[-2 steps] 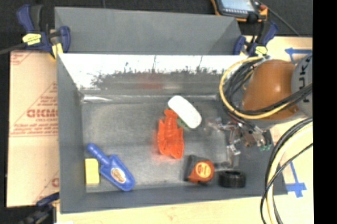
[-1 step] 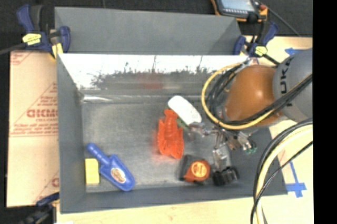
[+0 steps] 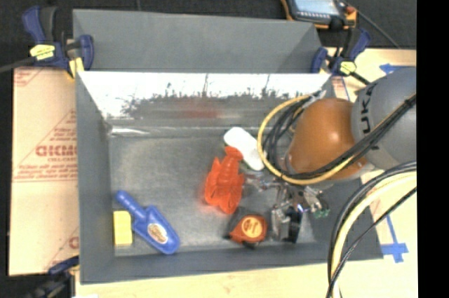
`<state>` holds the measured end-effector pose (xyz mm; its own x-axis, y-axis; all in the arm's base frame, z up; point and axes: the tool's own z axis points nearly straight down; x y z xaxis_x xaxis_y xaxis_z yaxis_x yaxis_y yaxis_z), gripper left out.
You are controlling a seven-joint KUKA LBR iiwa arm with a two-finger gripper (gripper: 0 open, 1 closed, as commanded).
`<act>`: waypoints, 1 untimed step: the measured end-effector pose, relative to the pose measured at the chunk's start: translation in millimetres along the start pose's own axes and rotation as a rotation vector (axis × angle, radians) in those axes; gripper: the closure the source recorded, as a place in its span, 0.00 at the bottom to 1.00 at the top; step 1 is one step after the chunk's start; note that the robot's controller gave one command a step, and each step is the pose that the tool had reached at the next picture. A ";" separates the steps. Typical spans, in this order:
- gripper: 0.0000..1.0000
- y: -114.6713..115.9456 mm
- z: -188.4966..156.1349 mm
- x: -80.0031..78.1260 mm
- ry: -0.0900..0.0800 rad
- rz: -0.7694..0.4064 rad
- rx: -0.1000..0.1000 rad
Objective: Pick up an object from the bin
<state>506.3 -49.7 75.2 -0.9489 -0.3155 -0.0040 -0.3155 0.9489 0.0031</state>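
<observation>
My gripper (image 3: 288,221) hangs low over the bin's front right part, under the arm's orange cover. Just left of it, near the front wall, lies a small round orange-and-black tape measure (image 3: 248,228), close to the gripper; whether they touch I cannot tell. An orange translucent plastic piece (image 3: 224,183) lies a little farther left, toward the middle. A white rounded object (image 3: 244,147) rests behind that piece, partly hidden by the arm's cables.
A blue tool with a yellow block (image 3: 145,225) lies in the front left corner of the bin. The arm and its cables cover the bin's right side. The floor between the blue tool and the orange piece is bare.
</observation>
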 end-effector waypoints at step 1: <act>0.00 -23.2 -1.9 28.5 0.000 0.068 0.004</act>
<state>486.6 -80.7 76.9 -0.9680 -0.2507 -0.0040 -0.2507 0.9681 -0.0003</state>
